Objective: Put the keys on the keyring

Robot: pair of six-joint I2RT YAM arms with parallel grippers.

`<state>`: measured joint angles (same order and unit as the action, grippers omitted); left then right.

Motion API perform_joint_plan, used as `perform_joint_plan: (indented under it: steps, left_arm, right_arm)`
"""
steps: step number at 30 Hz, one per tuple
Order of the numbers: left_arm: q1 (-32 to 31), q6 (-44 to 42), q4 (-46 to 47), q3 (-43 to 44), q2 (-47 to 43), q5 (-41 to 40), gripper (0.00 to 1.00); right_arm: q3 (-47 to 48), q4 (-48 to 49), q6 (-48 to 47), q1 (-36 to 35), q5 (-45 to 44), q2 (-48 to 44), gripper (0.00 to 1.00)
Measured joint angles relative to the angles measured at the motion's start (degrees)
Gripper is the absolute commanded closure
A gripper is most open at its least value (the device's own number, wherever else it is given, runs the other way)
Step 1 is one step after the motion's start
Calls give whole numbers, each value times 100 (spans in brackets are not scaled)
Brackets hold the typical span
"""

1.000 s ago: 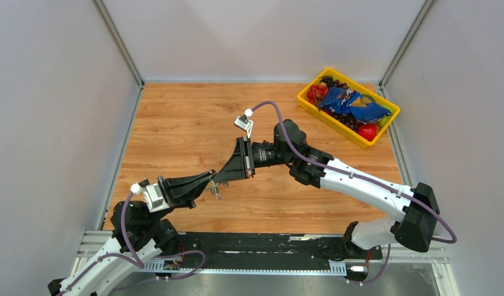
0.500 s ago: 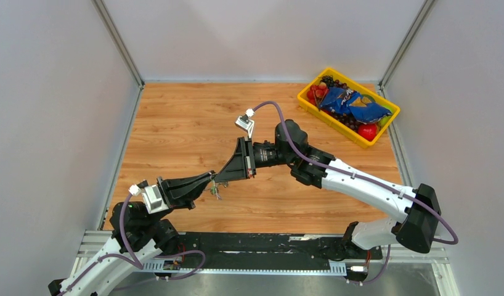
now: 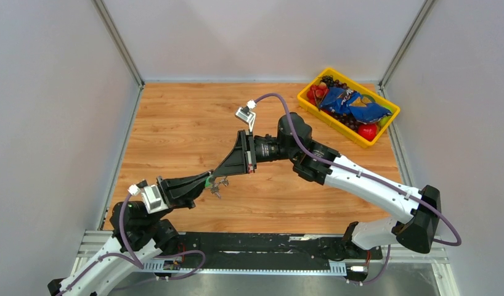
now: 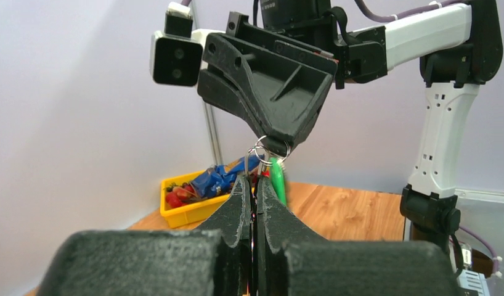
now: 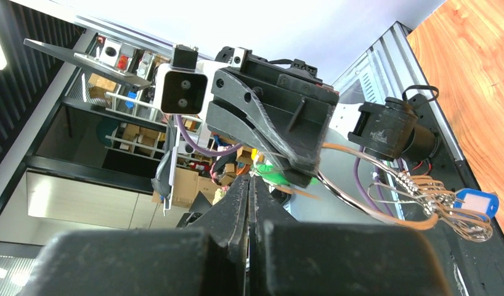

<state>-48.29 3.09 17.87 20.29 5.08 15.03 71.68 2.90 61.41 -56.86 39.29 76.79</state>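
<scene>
My left gripper (image 3: 206, 180) and right gripper (image 3: 221, 175) meet tip to tip above the wooden table, both shut. In the left wrist view the left fingers (image 4: 242, 197) pinch a thin wire of the keyring (image 4: 248, 164). The right gripper (image 4: 275, 145) holds a small silver ring (image 4: 268, 150) from which the green-tagged key (image 4: 277, 180) hangs. In the right wrist view the keyring's wire loops (image 5: 450, 216) run from the left gripper (image 5: 299, 171) out to the right, with the blue-tagged key (image 5: 475, 202) hanging there. Small keys dangle under the tips (image 3: 217, 190). I cannot pick out the plain dark key.
A yellow bin (image 3: 306, 102) with fruit and a blue snack bag stands at the back right; it also shows in the left wrist view (image 4: 188, 213). Grey walls enclose the table on three sides. The arm bases' black rail (image 3: 268, 246) runs along the near edge.
The right arm's wrist has shifted slightly up and back, and the left gripper has stayed nearly still. Both tips stay together with the keys hanging below.
</scene>
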Motion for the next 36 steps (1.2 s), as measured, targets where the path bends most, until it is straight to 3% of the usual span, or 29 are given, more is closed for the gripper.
perform_joint_plan:
  steps: [14, 23, 30, 33, 35, 36]
  left_arm:
    - [0, 4, -2, 0, 142, 114, 99]
    - [0, 74, -48, 74, 304, 155, 66]
    - [-2, 168, -304, 87, 483, 219, 56]
    - [-2, 195, -402, 92, 485, 155, 57]
    - [-2, 205, -516, 140, 494, 87, 68]
    - [-2, 214, -573, 177, 507, 48, 81]
  right_arm:
    - [149, -20, -48, -52, -39, 83, 100]
    - [221, -11, -83, -103, -44, 173, 100]
    - [225, -11, -175, -120, -90, 179, 100]
    - [225, -11, -221, -116, -92, 177, 100]
    - [225, -11, -262, -90, -92, 166, 100]
    - [225, -15, -271, -76, -90, 157, 100]
